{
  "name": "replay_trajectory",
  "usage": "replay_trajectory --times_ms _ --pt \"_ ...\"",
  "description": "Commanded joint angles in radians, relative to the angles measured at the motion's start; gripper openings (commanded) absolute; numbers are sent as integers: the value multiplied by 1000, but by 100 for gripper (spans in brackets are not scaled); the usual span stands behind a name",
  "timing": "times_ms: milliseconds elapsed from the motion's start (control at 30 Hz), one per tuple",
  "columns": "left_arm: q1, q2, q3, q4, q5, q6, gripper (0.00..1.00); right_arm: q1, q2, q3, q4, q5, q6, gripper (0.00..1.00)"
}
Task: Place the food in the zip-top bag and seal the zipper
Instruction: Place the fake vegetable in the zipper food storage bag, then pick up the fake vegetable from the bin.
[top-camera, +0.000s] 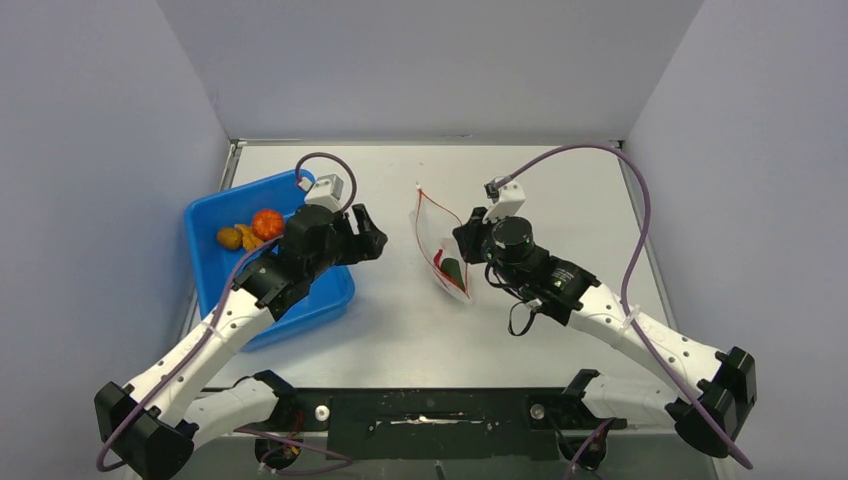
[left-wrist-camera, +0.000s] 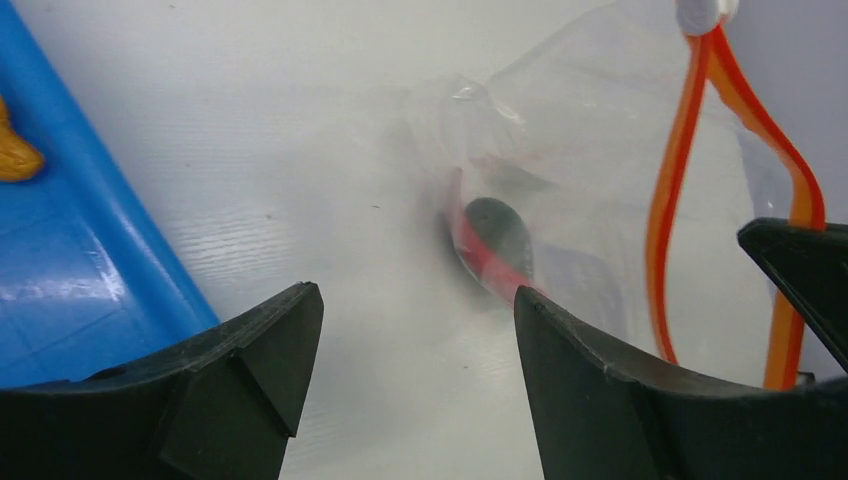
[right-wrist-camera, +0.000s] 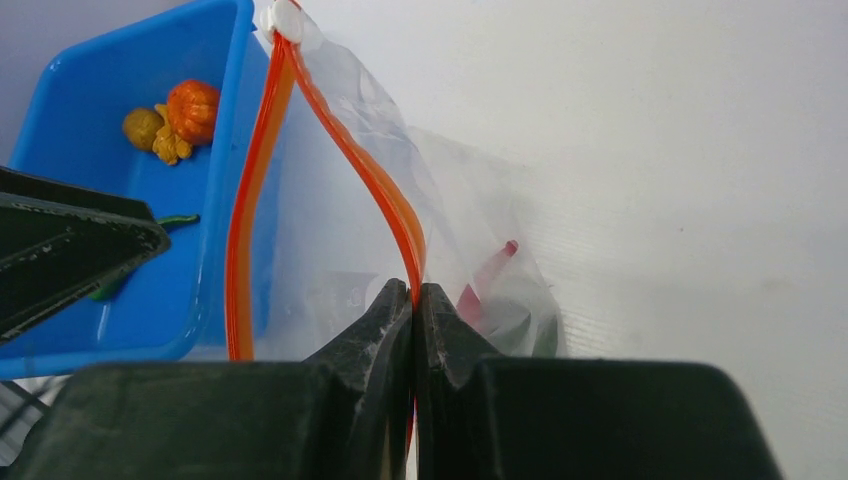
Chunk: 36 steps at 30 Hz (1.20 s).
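Bag (top-camera: 447, 262) stands mid-table, zipper (top-camera: 428, 222) running far-to-near, mouth gaping.
Top: I count one orange (top-camera: 266, 223) and two lumps (top-camera: 238, 237) in the tray (top-camera: 330, 298); the left gripper (top-camera: 372, 240) is between tray and bag. Left wrist: its jaws are spread and empty; one chili (left-wrist-camera: 484, 264) and one green piece (left-wrist-camera: 500, 232) are bagged. Right wrist: the right gripper (right-wrist-camera: 412, 292) pinches one zipper strip.

Zip-top bag (right-wrist-camera: 365, 95): thin clear plastic film, glossy, creased. Zipper (right-wrist-camera: 250, 200): smooth orange-red plastic strip. Blue tray (top-camera: 320, 305): hard plastic, smooth, shiny with glare. Surface (left-wrist-camera: 300, 150): white, matt, finely ribbed. Left tool (left-wrist-camera: 415, 300) and right tool (right-wrist-camera: 413, 290): black plastic, matt, faintly grainy. Orange fruit (right-wrist-camera: 192, 108): ribbed skin, dull sheen. Yellow-brown lumps (right-wrist-camera: 145, 128): bumpy, matt. Red chili (left-wrist-camera: 485, 262), dark green piece (left-wrist-camera: 500, 232): smooth-looking through film, finish unclear.
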Motion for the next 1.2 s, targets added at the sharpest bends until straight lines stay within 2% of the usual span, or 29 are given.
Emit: replay_trajectory --times_ms 0,67,267,433,533,667,800,967,1167 --pt "47 -25 71 -75 -84 72 70 -22 -61 26 -15 81 -27 0" --pt "89 -17 75 -100 -82 89 70 -34 -93 32 -35 114 -43 0" --pt "312 -11 57 -132 -6 126 69 -36 -122 33 -51 112 -56 0" --pt "505 -7 -23 -63 110 119 67 -26 -67 -15 11 37 -26 0" --pt "585 8 -86 6 139 91 64 -23 -18 -41 60 -10 -8 0" --pt "622 68 -124 66 146 61 62 -21 39 -48 111 -56 8 0" --pt "636 139 -147 147 94 45 60 -21 60 -45 137 -88 12 0" --pt "647 249 -134 224 23 43 56 -24 48 -45 135 -88 2 0" --pt "666 376 -96 287 17 35 51 -26 20 -48 120 -60 -8 0"
